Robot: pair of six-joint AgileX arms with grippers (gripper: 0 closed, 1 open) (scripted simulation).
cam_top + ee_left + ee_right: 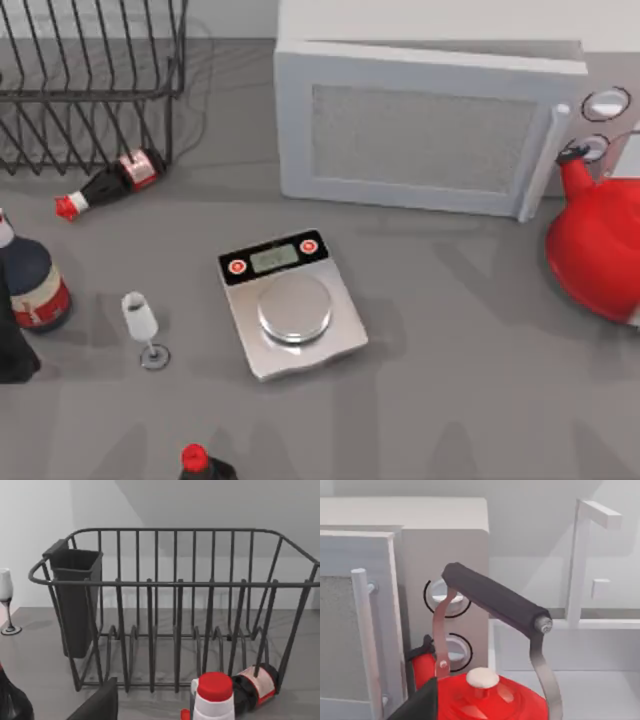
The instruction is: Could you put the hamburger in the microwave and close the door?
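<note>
Progress check: we are reading the task as barely started or unverifiable. The large white boxy microwave (pixel 450 25) is sitting at the back right of the grey tabletop (pixel 450 400), and its white-framed door with the speckled grey mesh window (pixel 420 135) is looking shut or nearly so. In the right wrist view the door is standing a little proud of the dial panel, so we are not calling it latched. We are unable to tell whether the hamburger is already behind that mesh. If it is not, opening, loading and closing are all left to do. The left end effector (pixel 97 705) is hovering low over the left side of the tabletop, facing the black wire dish rack (pixel 90 90); we cannot tell its state. The right end effector (pixel 417 705) is sitting just in front of the round red kettle with the black handle (pixel 600 250), facing the pale vertical bar handle (pixel 540 165) and two round dials (pixel 605 103); its state we cannot tell either. On clearance, we are seeing the kettle crowding the handle side of the door, so reach-in room there is looking tight. The small silver kitchen scale (pixel 290 310) is lying in front of the door, apart from it. The stemmed clear glass (pixel 142 325), the toppled red-capped cola bottle (pixel 110 185) and the upright dark bottle (pixel 35 285) are cluttering the left. The centre right is offering the open lane.
</note>
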